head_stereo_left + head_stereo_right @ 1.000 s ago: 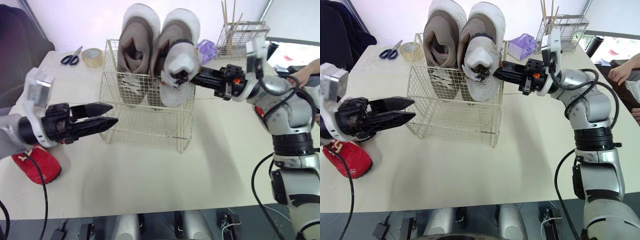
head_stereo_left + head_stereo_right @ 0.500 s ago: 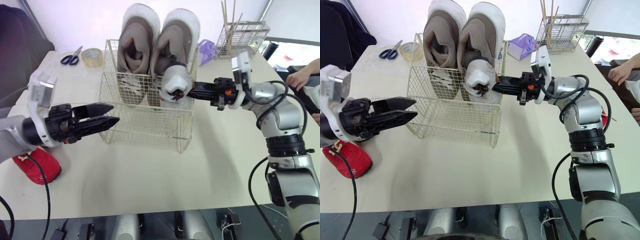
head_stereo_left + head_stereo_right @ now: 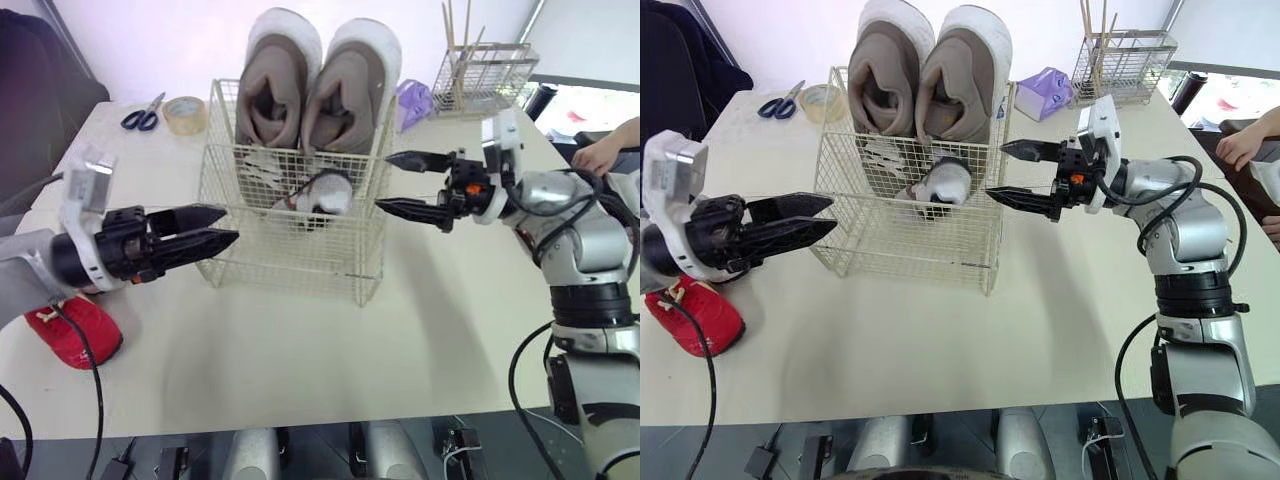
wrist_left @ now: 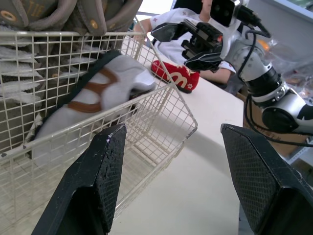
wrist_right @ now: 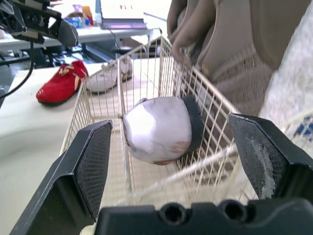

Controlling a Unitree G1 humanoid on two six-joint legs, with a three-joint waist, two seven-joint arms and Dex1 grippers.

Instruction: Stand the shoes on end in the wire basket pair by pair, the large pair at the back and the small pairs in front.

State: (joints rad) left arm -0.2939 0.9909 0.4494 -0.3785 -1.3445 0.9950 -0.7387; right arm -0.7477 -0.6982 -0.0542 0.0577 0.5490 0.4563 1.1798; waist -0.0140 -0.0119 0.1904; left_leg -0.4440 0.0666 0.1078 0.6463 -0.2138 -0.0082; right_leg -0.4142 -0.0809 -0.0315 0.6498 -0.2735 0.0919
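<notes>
Lying tilted in the front of the cream wire basket (image 3: 290, 265), before the upright large taupe pair (image 3: 318, 75), the small white shoe (image 3: 322, 195) may settle flat instead of on end, as the black-fingered right gripper (image 3: 383, 181) and left gripper (image 3: 231, 224) flank the basket, spread wide and empty.

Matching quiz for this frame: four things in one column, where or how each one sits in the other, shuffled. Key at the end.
Things:
1. large brown pair
2. small white shoe
3. scissors
4. right gripper

Places or states:
A. far left corner of the table, beside the tape roll
B. open, held beside the wire basket
C. on end at the back of the basket
D. down low in the front of the basket, tilted

Pairs: 1-C, 2-D, 3-A, 4-B
</notes>
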